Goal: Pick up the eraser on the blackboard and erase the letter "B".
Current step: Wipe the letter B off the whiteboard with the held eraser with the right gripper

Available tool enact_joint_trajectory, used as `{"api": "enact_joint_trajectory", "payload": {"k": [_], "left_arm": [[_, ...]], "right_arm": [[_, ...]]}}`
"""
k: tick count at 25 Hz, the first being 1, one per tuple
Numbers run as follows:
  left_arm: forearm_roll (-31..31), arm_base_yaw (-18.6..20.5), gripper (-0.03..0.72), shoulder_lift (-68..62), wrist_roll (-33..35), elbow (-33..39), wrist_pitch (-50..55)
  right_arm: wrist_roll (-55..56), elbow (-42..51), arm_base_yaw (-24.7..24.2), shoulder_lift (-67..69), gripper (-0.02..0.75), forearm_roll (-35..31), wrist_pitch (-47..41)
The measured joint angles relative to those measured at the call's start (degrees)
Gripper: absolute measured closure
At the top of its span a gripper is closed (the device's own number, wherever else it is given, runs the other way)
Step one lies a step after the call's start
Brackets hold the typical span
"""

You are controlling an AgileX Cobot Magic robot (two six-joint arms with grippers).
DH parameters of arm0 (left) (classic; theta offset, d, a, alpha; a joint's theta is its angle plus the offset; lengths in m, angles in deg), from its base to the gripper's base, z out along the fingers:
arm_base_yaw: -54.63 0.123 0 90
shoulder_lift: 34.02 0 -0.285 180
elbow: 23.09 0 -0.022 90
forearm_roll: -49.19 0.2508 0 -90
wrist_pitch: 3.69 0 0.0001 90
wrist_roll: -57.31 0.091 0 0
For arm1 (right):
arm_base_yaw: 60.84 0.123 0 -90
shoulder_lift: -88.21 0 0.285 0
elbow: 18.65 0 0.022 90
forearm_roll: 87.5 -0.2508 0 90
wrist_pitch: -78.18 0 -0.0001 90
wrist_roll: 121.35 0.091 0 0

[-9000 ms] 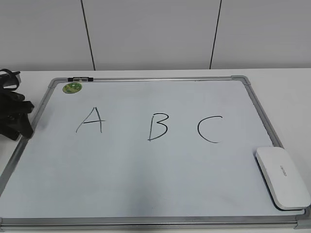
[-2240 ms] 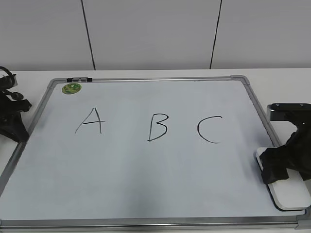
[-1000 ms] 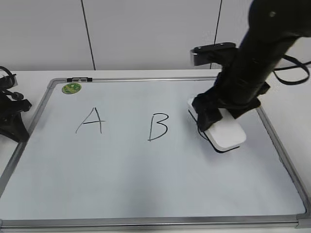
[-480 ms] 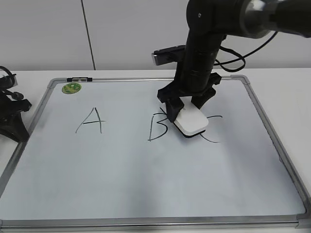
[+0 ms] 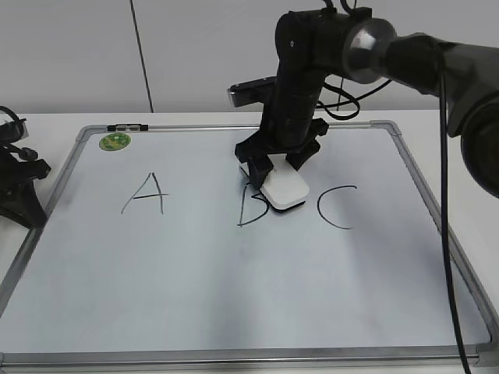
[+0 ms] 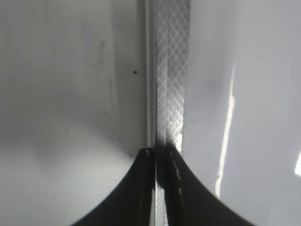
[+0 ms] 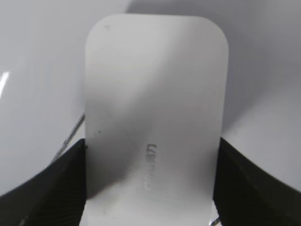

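Note:
The blackboard [image 5: 234, 288] is a white dry-erase board in a grey frame, lying flat. It carries black letters "A" [image 5: 145, 194], "B" [image 5: 249, 212] and "C" [image 5: 337, 207]. My right gripper [image 5: 277, 167] is shut on the white eraser [image 5: 284, 192] and holds it on the board over the right half of the "B". In the right wrist view the eraser [image 7: 153, 117] fills the frame between the black fingers [image 7: 150, 188]. My left gripper [image 5: 19, 195] rests off the board's left edge; its fingers [image 6: 160, 160] are closed together over the grey frame [image 6: 171, 75].
A round green magnet [image 5: 115, 141] sits at the board's far left corner beside a small black clip [image 5: 129, 126]. The right arm's cable [image 5: 444, 195] hangs down the right side. A white wall stands behind the table.
The right gripper took the eraser from the board's near right corner and carried it left over the "C" onto the "B". The left arm has barely moved.

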Motion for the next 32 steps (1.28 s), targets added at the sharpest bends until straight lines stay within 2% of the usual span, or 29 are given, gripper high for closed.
{"api": "enact_joint_trajectory", "payload": {"k": [12,17,28,32], "left_arm": [[0.20,0.00,0.659,0.00,0.00,0.00,0.00],[0.20,0.00,0.659,0.00,0.00,0.00,0.00],[0.31,0.00,0.657,0.00,0.00,0.00,-0.10],[0.31,0.00,0.657,0.00,0.00,0.00,-0.10]], "right_arm": [[-0.91,-0.74,0.04,2.02,0.198,2.43,-0.31],[-1.43,-0.92,3.20,2.02,0.198,6.84,-0.31],[-1.61,-0.92,12.16,2.14,0.198,5.17,-0.31],[-1.67,-0.92,12.76,2.14,0.197,5.17,-0.31]]}}
